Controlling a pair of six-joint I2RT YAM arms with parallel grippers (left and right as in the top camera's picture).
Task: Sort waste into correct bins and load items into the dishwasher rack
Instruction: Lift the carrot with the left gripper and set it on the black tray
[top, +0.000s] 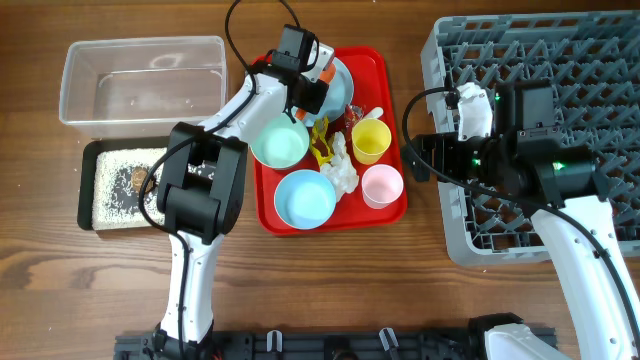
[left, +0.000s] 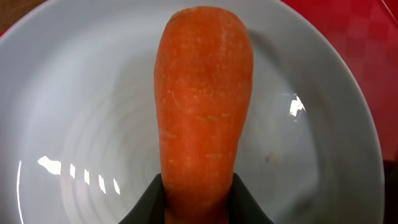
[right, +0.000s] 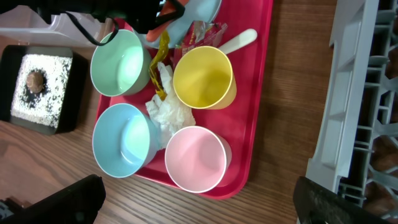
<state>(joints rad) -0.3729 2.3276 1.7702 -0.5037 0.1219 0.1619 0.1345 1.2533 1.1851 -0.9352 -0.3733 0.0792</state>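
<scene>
left jaws pinch the carrot (left: 202, 106) over the plate (left: 74, 93); right jaws spread wide.

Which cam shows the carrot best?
Left wrist: carrot fills the frame, gripped by the left end effector over the plate. Overhead: hidden under the left arm. Right wrist: only an orange sliver at top.

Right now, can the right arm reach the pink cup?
Probably yes: the pink cup stands upright at the red tray edge nearest the open right hand, with nothing over it.
</scene>
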